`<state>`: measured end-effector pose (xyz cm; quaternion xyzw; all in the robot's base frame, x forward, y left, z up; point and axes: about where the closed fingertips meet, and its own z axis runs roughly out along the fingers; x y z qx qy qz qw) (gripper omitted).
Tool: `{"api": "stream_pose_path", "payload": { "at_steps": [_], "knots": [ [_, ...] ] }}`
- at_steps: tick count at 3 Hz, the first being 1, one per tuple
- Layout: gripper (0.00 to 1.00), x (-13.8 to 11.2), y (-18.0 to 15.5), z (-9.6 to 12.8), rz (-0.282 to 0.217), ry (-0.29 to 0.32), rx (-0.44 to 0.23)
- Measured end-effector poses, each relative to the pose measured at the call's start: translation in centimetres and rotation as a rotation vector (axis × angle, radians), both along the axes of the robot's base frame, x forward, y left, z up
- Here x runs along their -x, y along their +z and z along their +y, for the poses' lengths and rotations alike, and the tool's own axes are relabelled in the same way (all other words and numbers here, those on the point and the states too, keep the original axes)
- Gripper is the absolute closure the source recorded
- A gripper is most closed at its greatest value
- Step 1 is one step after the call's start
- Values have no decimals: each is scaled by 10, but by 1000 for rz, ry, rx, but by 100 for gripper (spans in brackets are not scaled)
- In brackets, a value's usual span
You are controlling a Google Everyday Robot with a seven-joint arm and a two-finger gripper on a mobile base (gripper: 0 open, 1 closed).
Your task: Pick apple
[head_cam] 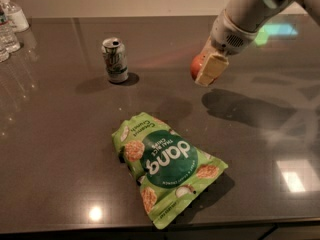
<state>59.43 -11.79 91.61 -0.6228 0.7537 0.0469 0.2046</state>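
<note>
The red-orange apple (197, 67) is held between my gripper's (205, 69) cream-coloured fingers (212, 69), lifted above the dark tabletop (60, 134) at the upper right. Its shadow falls on the table below and to the right. Only the apple's left side shows; the near finger covers the rest. My grey arm reaches in from the top right corner.
A silver-green soda can (115, 60) stands upright at the back left. A green "dang" snack bag (167, 165) lies flat near the front edge. Clear bottles (10, 26) stand at the far left corner.
</note>
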Motion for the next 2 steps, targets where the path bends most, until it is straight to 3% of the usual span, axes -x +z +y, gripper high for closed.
{"api": "stream_pose_path", "payload": {
  "at_steps": [1,2],
  "knots": [
    [100,10,48,10,-44,43,0],
    [100,10,49,10,-45,43,-1]
  ]
}}
